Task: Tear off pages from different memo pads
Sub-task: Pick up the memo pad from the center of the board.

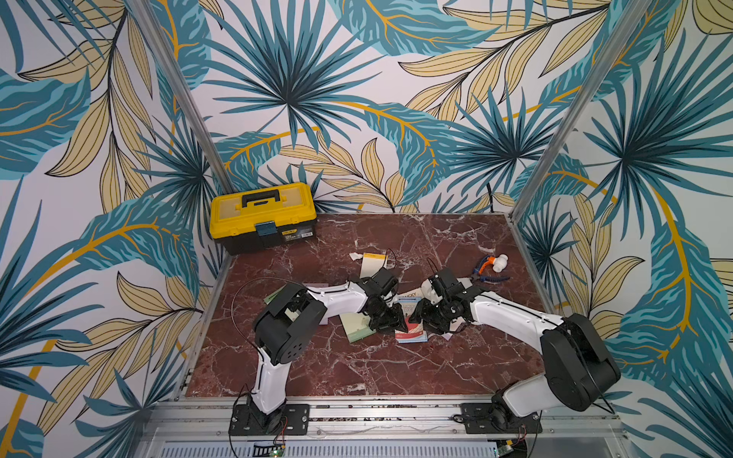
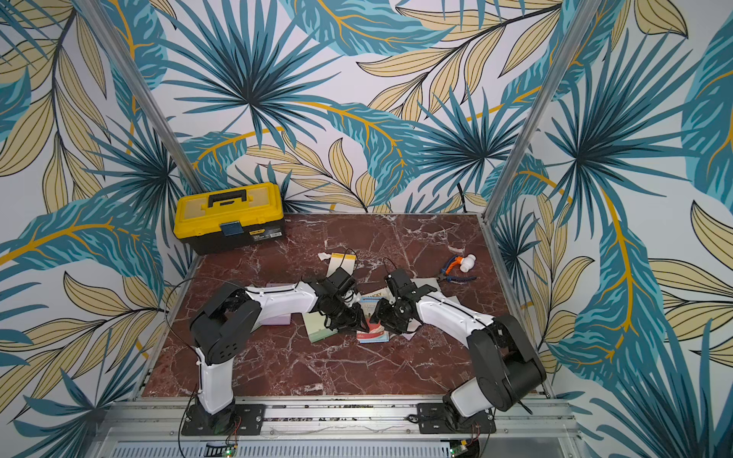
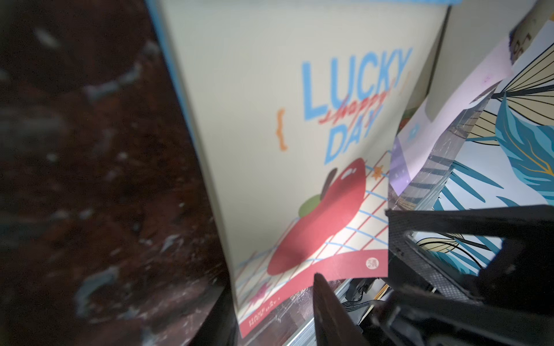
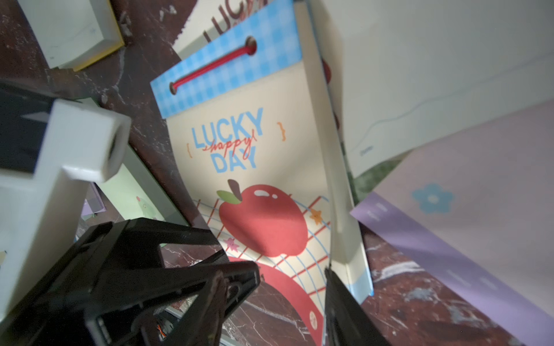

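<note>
Memo pads point(image 2: 317, 331) lie on the red stone table point(image 1: 357, 368). The apple pad point(image 1: 412, 337) lies flat near the middle. It says "LUCKY DAY" and has a red apple on it. Both arms reach in over its near half. The left gripper point(image 1: 398, 323) is on one side and the right gripper point(image 1: 417, 315) is on the other. Their tips are very close together.

The top page point(image 3: 299, 119) curls up off the apple pad along one side. The left gripper's fingers point(image 3: 329, 314) stand part way apart, with the page's red bottom edge between them. I cannot tell if they pinch it. The right gripper's fingers point(image 4: 344, 314) stand part way apart too. One finger is right at the pad's side. I cannot tell if it holds anything.

A green pad point(image 1: 355, 329) lies just beside the apple pad. A lilac pad point(image 2: 277, 319) lies under the left arm. A cream pad point(image 1: 373, 263) lies farther back. A loose lilac page point(image 4: 464, 224) with a blue flower lies on the apple pad's other side. A yellow toolbox point(image 1: 263, 216) sits in the back corner.
</note>
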{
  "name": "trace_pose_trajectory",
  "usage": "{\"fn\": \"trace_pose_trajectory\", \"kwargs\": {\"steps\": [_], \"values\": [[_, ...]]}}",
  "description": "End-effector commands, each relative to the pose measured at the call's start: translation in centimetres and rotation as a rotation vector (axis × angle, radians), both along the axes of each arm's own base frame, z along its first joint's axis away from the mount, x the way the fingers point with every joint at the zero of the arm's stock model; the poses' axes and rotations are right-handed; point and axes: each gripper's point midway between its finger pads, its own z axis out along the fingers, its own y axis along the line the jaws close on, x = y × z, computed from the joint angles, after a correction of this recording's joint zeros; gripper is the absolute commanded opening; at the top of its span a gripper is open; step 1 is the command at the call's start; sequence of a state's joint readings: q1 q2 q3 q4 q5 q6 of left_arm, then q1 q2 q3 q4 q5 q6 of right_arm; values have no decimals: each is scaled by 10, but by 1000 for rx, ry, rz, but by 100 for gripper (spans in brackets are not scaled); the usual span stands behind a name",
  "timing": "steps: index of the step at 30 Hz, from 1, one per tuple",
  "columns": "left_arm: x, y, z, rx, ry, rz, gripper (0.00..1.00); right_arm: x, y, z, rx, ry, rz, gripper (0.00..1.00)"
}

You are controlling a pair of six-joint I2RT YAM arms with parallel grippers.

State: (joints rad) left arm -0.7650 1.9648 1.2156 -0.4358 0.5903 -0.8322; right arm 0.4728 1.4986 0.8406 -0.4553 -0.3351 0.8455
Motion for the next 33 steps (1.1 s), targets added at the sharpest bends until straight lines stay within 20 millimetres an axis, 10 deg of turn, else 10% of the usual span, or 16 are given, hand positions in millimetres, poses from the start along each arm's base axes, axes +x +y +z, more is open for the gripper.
{"fn": "trace_pose_trajectory", "kwargs": {"steps": [1,33], "values": [[2,-6,18,-42,-62,-27,41,-4,16,10,75,-6,29,54],[-9,26,57,14,-117,-115,51,11,33,34,221,-85,-37,54]]}}
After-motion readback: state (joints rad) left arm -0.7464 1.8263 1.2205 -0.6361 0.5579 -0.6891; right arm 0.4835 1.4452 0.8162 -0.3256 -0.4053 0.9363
